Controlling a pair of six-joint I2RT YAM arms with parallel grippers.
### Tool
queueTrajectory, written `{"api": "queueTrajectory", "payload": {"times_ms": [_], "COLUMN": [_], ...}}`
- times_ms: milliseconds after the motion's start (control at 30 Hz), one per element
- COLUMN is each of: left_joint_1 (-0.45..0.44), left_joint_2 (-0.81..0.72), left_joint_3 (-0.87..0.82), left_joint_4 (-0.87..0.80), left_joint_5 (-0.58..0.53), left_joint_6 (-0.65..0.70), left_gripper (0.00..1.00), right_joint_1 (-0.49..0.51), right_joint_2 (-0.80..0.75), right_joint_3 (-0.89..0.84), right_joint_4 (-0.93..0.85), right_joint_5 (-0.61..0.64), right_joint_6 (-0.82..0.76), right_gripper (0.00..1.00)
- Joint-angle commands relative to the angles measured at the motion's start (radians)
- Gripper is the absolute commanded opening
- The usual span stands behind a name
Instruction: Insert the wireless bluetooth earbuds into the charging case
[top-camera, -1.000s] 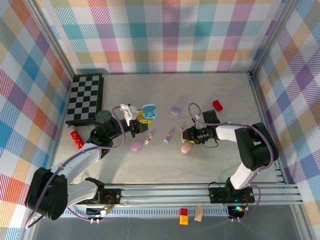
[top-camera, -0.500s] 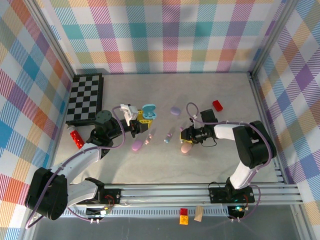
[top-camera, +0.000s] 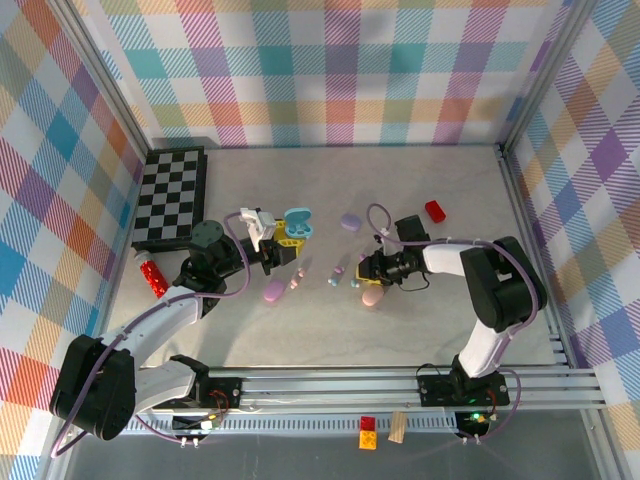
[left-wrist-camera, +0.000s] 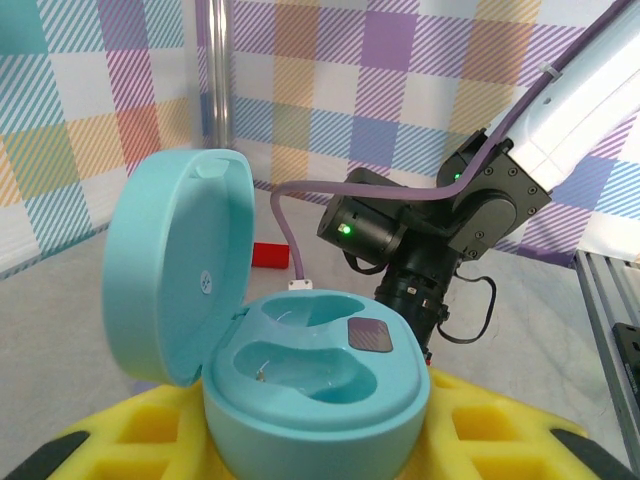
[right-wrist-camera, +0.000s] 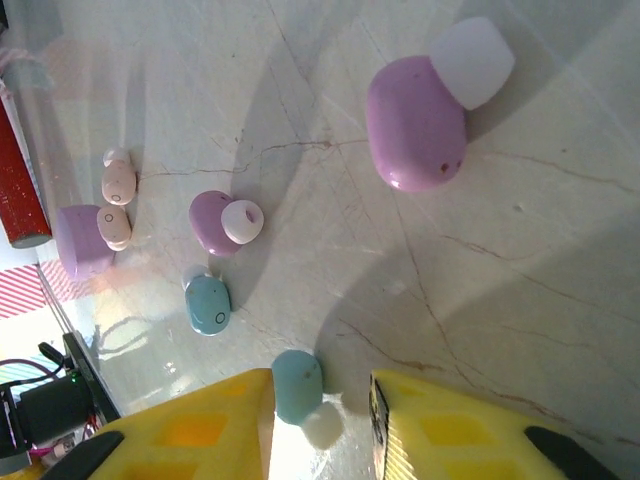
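A teal charging case (left-wrist-camera: 318, 385) stands upright with its lid (left-wrist-camera: 172, 262) open and both wells bare, and my left gripper (left-wrist-camera: 312, 445) is shut on its base with yellow pads. From above, that case (top-camera: 297, 222) sits just ahead of the left gripper (top-camera: 281, 242). My right gripper (right-wrist-camera: 320, 398) is low over the table with its jaws apart around a pale blue earbud (right-wrist-camera: 298, 385). The earbud touches the left pad (right-wrist-camera: 200, 425), with a gap to the right pad (right-wrist-camera: 450, 430). From above, the right gripper (top-camera: 361, 276) is beside the pink case (top-camera: 372, 297).
Loose earbuds lie ahead: a blue one (right-wrist-camera: 208, 304), a lilac one (right-wrist-camera: 222, 221), a larger lilac one (right-wrist-camera: 417, 132) and two pink ones (right-wrist-camera: 117, 183). A lilac case (top-camera: 350, 221), a pinkish case (top-camera: 273, 291), a red block (top-camera: 435, 210), a chessboard (top-camera: 170, 194) and a red cylinder (top-camera: 152, 275) stand around.
The right gripper has slid a little left toward the earbuds and its jaws have narrowed. The left arm and the teal case have stayed put.
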Motion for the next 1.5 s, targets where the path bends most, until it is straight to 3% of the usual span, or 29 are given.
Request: {"api": "queueTrajectory", "payload": {"times_ms": [0, 200, 467, 667, 833, 1133, 1467], "left_joint_1": [0.005, 0.085, 0.213, 0.312, 0.347, 0.362, 0.363], "left_joint_2": [-0.017, 0.016, 0.076, 0.127, 0.125, 0.104, 0.106], "left_joint_3": [-0.009, -0.078, -0.109, -0.104, -0.099, -0.098, -0.091], "left_joint_4": [0.048, 0.243, 0.43, 0.565, 0.564, 0.547, 0.546], "left_joint_5": [0.012, 0.002, -0.014, -0.012, -0.03, -0.029, -0.02], "left_joint_6": [-0.005, -0.122, -0.192, -0.274, -0.273, -0.274, -0.273], "left_gripper": [0.37, 0.37, 0.37, 0.37, 0.37, 0.37, 0.37], "right_joint_1": [0.014, 0.044, 0.199, 0.36, 0.459, 0.552, 0.555], "right_joint_2": [-0.003, -0.095, -0.165, -0.121, -0.023, 0.144, 0.206], "right_joint_3": [0.027, 0.072, 0.184, 0.275, 0.35, 0.475, 0.498], "right_joint_4": [-0.04, -0.141, -0.358, -0.498, -0.59, -0.685, -0.699], "right_joint_5": [0.027, 0.156, 0.534, 0.836, 1.009, 1.128, 1.128], "right_joint_6": [-0.033, -0.054, -0.074, -0.042, -0.024, -0.035, -0.051], "right_gripper": [0.31, 0.32, 0.33, 0.34, 0.34, 0.35, 0.33]}}
